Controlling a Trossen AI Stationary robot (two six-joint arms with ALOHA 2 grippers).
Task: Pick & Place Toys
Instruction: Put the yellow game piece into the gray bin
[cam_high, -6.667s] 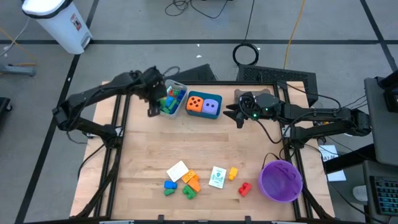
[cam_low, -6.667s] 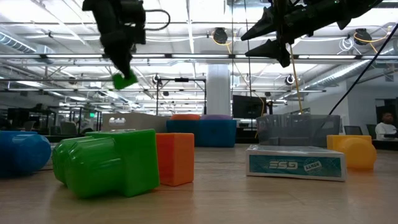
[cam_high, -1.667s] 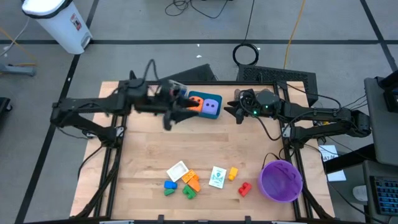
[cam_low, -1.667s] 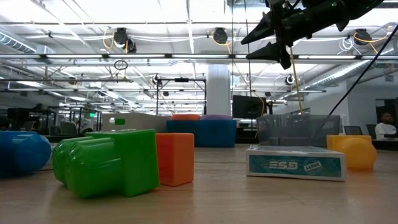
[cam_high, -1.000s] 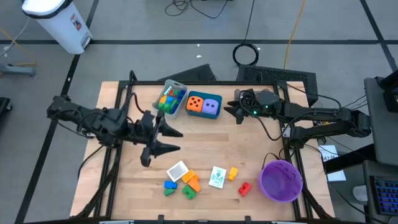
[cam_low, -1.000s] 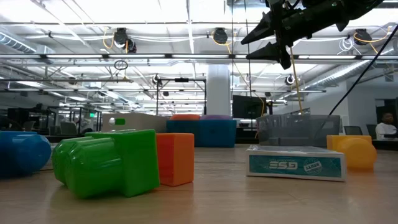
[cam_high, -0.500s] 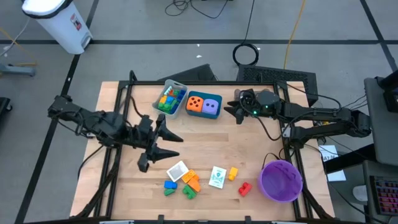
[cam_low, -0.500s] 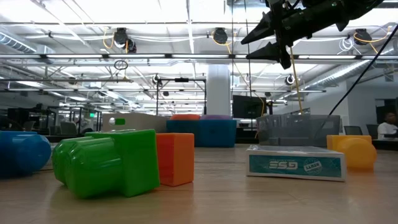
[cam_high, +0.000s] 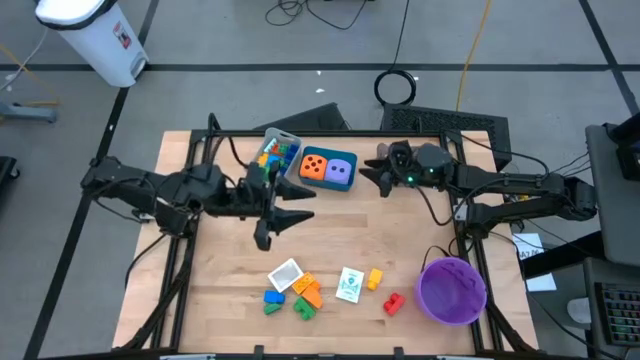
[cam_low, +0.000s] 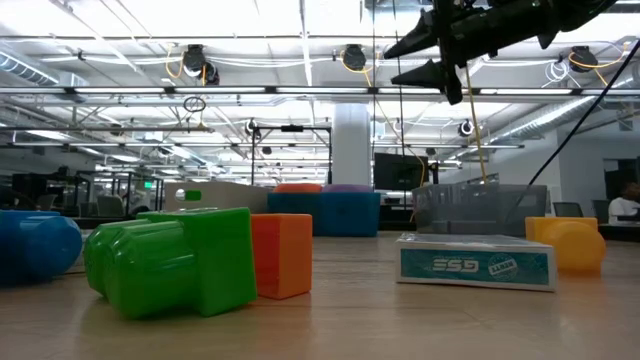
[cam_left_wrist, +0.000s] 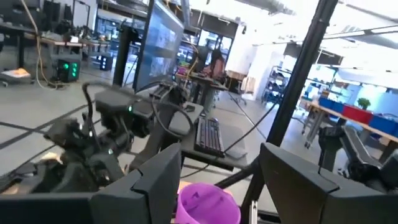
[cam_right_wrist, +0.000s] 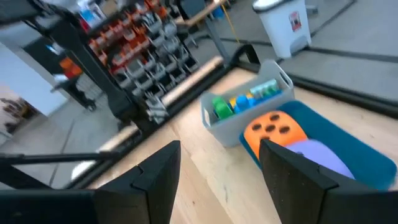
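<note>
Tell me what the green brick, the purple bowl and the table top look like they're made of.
Green brick: likely hard plastic, glossy, with soft highlights on its rounded edges. Purple bowl: probably plastic too, even colour with a smooth rim; the finish is hard to judge from above. Table top: looks like light wood, matte, with visible plank seams and grain.

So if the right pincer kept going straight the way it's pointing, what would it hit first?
Probably the teal tray holding the orange die and purple die. The open right pincer points at it, but it hangs above the table, so it might pass over.
</note>
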